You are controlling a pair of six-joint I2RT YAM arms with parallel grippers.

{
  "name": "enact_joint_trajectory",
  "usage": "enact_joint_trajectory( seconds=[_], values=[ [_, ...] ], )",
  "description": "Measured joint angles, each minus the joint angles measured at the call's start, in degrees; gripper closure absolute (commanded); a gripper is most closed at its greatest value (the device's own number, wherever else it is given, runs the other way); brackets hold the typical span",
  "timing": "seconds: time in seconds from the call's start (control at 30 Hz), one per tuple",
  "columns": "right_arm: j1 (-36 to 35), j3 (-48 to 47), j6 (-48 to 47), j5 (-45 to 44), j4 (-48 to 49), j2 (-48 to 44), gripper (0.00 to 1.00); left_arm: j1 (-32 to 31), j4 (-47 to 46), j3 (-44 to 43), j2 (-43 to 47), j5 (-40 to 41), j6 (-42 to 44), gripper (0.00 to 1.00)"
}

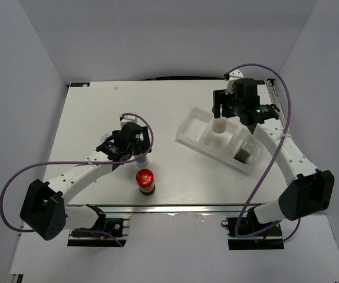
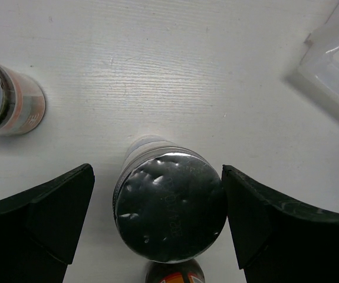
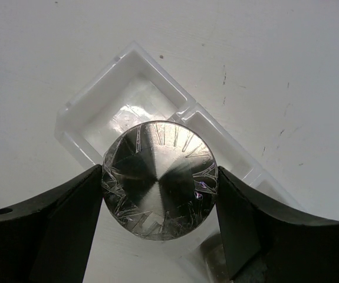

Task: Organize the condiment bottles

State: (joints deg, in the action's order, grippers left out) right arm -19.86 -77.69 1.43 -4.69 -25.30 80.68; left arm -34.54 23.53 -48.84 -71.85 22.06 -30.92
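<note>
Right gripper (image 1: pixel 222 115) pinches a silver-lidded jar (image 3: pixel 159 180) by its sides, both fingers (image 3: pixel 69 218) pressed against the lid's rim, holding it steeply tilted over the white three-compartment tray (image 3: pixel 92 115) on the far right of the table (image 1: pixel 98 106). The jar's long axis points well off straight down, so the coming move looks to be more than a plain vertical lowering. In the wrist view the lid covers the divider between the end compartment and the middle one, and which of the two lies squarely beneath cannot be told for certain. A dark-topped item (image 1: pixel 243 154) sits in the tray's nearest compartment, too small to identify.

Across the table the left gripper (image 2: pixel 157 188) is spread wide around a second silver-lidded jar (image 2: pixel 169 206). This jar stands upright on the table between the fingers, with a gap on the left only, its lid meeting the right finger. A red-lidded jar (image 1: pixel 145 181) stands just beside it on the side toward the arm bases, and another clear bottle (image 2: pixel 13 100) stands apart, outside the fingers. The left arm is the nearer to all three, while the tray lies well off to their right, on the right arm's side
</note>
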Motion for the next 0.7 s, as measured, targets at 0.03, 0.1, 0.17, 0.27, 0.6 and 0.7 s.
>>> enact_joint_trajectory(
  seconds=[0.03, 0.1, 0.17, 0.27, 0.6, 0.7],
  values=[
    [0.0, 0.3, 0.2, -0.3, -0.1, 0.4, 1.00, -0.1, 0.0, 0.0, -0.2, 0.0, 0.0, 0.04],
    [0.0, 1.2, 0.9, -1.4, -0.2, 0.6, 1.00, -0.1, 0.0, -0.2, -0.5, 0.0, 0.1, 0.13],
    [0.1, 2.2, 1.4, -2.4, -0.3, 0.7, 1.00, -0.1, 0.0, -0.7, -1.0, 0.0, 0.3, 0.18],
    [0.3, 3.2, 1.6, -3.8, -0.1, 0.9, 1.00, -0.1, -0.2, -1.1, -1.1, 0.0, 0.6, 0.28],
    [0.6, 6.6, 2.9, -6.2, 6.0, 5.1, 1.00, -0.1, -0.2, -1.5, -1.4, 0.0, 1.4, 0.82],
    [0.7, 7.1, 3.6, -6.6, 7.6, 6.9, 0.89, -0.2, -0.2, -1.7, -1.6, 0.0, 1.5, 0.94]
  ],
)
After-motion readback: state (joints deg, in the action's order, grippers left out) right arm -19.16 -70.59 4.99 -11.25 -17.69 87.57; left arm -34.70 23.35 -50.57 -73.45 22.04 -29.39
